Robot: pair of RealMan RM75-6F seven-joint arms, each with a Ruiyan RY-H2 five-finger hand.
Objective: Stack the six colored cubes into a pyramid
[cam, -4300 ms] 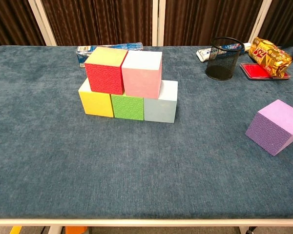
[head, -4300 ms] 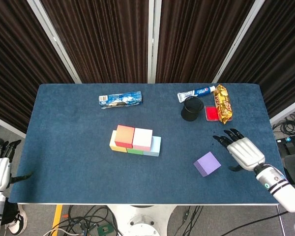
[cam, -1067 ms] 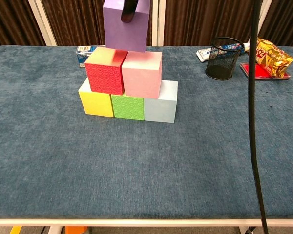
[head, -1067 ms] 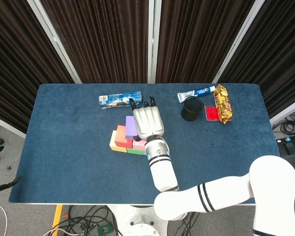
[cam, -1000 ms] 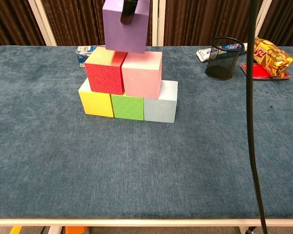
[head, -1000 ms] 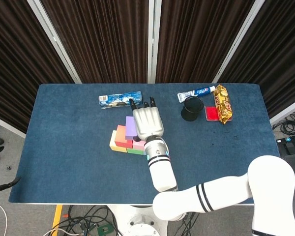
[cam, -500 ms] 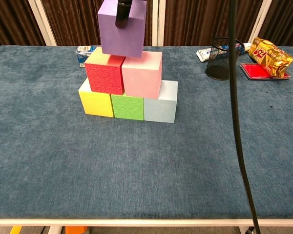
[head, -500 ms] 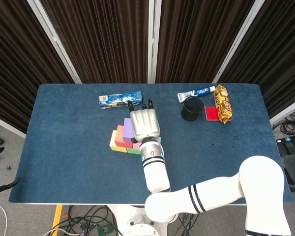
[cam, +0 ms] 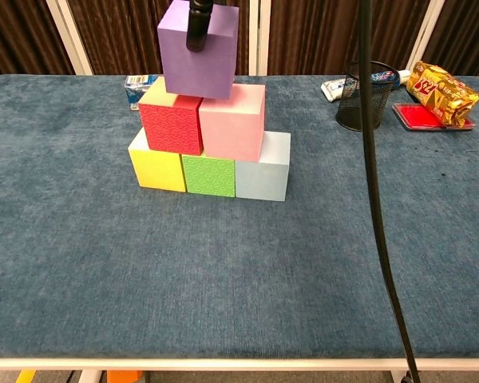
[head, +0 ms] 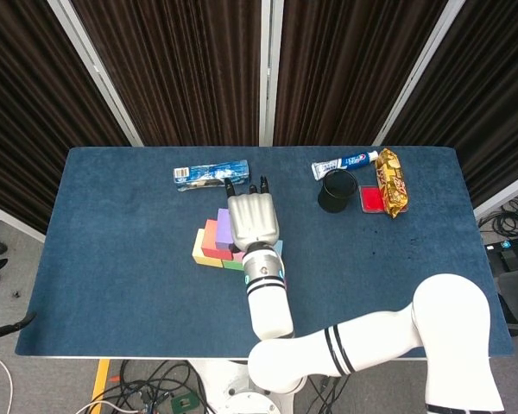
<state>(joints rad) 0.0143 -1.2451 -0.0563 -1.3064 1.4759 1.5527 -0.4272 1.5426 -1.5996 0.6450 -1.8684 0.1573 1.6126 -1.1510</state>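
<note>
A: Head view first. How many cubes?

B: The right hand (head: 253, 220) covers much of the stack from above. Slivers of the purple cube (head: 224, 227), red cube (head: 211, 238) and yellow cube (head: 198, 250) show at its left side. The left hand is partly visible at the far left edge.

A: And the other things?

B: One toothbrush pack (head: 211, 174), one toothpaste tube (head: 344, 162), one black mesh cup (head: 337, 191), one red pad (head: 372, 199), one gold snack bag (head: 390, 182), all on the blue cloth table (head: 112, 259), dark curtains behind.

A: Chest view?

B: Six cubes. The bottom row holds yellow, a green cube (cam: 209, 175) and a pale blue cube (cam: 263, 167). Red and a pink cube (cam: 232, 122) sit on them. The purple cube rests tilted over those two, nearer the red. One dark fingertip (cam: 196, 25) presses its front face, so the right hand grips it.
</note>
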